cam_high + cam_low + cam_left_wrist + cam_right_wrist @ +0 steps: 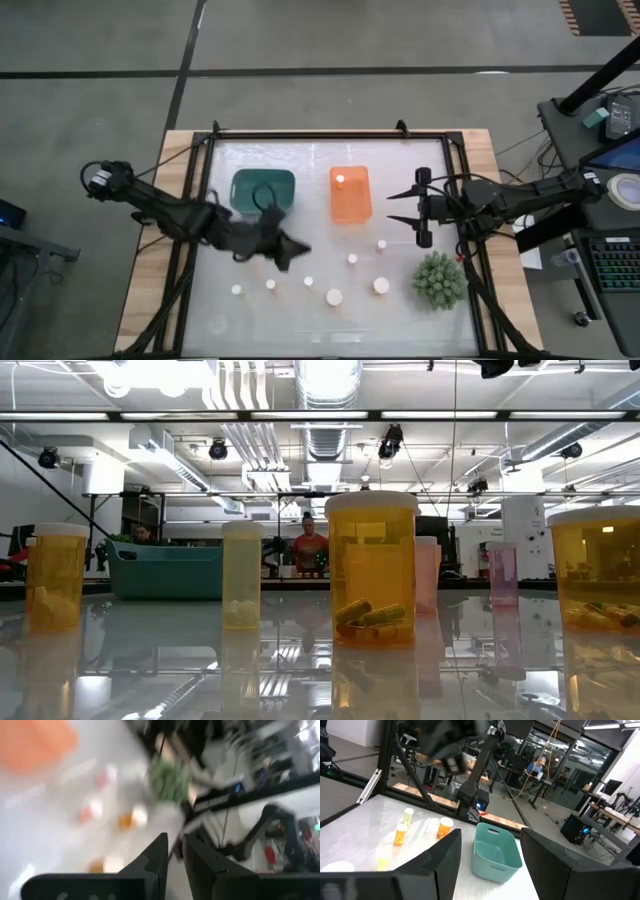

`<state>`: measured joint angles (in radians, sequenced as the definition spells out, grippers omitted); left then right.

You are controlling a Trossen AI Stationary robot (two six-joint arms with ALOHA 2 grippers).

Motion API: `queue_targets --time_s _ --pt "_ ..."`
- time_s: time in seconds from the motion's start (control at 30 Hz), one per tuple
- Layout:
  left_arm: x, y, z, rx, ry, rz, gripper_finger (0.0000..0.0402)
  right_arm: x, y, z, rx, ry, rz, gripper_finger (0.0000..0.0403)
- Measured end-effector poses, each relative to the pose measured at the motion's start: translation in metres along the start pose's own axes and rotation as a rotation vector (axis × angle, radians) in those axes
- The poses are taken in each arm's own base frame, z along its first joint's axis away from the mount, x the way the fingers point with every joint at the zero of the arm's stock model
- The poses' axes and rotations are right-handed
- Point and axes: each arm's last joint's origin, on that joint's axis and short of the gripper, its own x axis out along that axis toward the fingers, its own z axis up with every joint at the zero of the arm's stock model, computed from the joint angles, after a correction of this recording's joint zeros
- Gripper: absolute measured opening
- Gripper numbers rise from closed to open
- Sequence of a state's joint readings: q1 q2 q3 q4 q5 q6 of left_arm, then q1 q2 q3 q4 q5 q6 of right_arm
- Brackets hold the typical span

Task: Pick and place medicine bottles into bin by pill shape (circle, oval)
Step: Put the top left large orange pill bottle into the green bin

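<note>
A spiky green plant [439, 280] stands at the table's [300, 325] corner

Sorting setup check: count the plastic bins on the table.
2: a teal plastic bin toward the table's far left, and an orange plastic bin to its right, standing apart. None looks hidden.

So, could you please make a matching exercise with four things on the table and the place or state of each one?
Things:
1. teal bin
2. orange bin
3. green plant
4. right gripper

Places or states:
a. near the table's right edge, below the right arm
b. fingers open, beside the orange bin
c. holds one white-capped bottle
d. next to the left arm

Pairs: 1-d, 2-c, 3-a, 4-b
</note>
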<state>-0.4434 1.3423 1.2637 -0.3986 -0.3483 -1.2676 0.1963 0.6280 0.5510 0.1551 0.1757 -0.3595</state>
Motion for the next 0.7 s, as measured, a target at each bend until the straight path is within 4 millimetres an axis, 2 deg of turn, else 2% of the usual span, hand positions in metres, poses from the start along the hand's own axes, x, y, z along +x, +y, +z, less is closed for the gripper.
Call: queue_targets --time_s 0.13,0.27,0.47,0.6,0.7 --pt "0.007 0.009 -0.022 -0.078 0.159 0.1 0.0042 0.001 0.0 0.0 0.0 0.002 0.001 0.0196" --pt "0.002 0.032 -0.034 -0.078 0.275 0.344 0.0042 0.001 0.0 0.0 0.0 0.002 0.001 0.0196" --pt "-0.021 0.062 -0.034 -0.119 0.291 0.693 0.0042 0.001 0.0 0.0 -0.001 0.003 0.001 0.0196" --pt "-0.033 0.076 -0.032 -0.104 0.271 0.854 0.0042 0.001 0.0 -0.001 -0.001 0.004 0.001 0.0196" --pt "-0.034 0.086 -0.034 -0.085 0.254 0.921 0.0042 0.001 0.0 -0.001 -0.002 0.007 0.003 0.0196"
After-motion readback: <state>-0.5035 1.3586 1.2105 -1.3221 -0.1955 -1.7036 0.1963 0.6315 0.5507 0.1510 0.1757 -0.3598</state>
